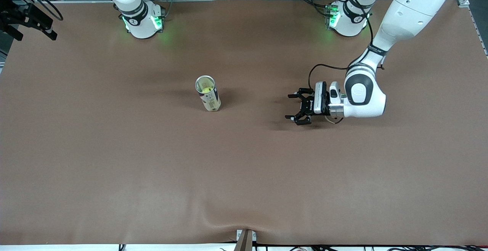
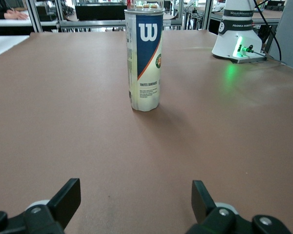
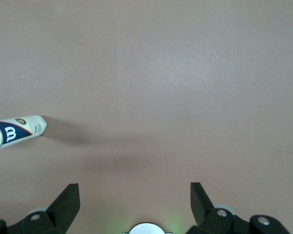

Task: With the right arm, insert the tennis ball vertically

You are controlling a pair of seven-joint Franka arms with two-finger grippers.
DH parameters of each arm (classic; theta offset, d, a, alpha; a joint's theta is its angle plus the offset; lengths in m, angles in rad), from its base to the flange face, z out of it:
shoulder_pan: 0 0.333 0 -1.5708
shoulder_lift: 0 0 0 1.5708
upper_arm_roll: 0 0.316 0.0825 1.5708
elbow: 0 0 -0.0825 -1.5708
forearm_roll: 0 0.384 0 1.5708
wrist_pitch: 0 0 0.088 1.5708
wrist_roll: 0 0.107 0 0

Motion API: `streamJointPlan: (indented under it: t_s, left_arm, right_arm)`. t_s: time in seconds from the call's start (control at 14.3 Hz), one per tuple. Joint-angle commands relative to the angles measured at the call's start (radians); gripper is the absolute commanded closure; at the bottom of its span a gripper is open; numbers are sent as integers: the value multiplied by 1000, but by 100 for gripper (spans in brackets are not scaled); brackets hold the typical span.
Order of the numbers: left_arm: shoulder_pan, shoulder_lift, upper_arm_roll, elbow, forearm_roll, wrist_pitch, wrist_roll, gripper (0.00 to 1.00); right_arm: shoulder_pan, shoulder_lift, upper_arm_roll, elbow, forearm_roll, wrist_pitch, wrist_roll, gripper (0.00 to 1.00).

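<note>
Now I see the can (image 1: 208,94) standing upright mid-surface, mouth up, tennis ball (image 1: 206,89) inside — left gripper (image 1: 295,107) spread, low beside it toward the left arm's end; right gripper (image 3: 135,204) spread, high above.

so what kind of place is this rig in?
Most likely a robotics lab: two arm bases bolted along a brown-covered table, aluminium framing and cabling at its edge, more benches in the left wrist view. Only a tennis ball can stands on it.

Right gripper (image 3: 135,204) partly in front view, tennis can (image 3: 15,132) cut off in right wrist view
</note>
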Motion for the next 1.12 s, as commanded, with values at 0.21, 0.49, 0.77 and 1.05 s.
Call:
streamJointPlan:
  t_s: [0.21,0.49,0.77,1.05]
  left_arm:
    - [19,-14,-6,29,100,-16,-140,0]
    - [-2,-18,87,116,239,-142,-353,0]
    - [-14,12,227,388,511,-390,-692,0]
    - [-44,6,331,523,594,-550,-919,0]
  right_arm:
    - [-9,54,10,60,-7,-25,-16,0]
    - [-8,81,10,78,-9,-23,-42,0]
    - [-6,129,10,130,-7,-29,-45,0]
    - [11,144,10,133,-1,-25,-45,0]
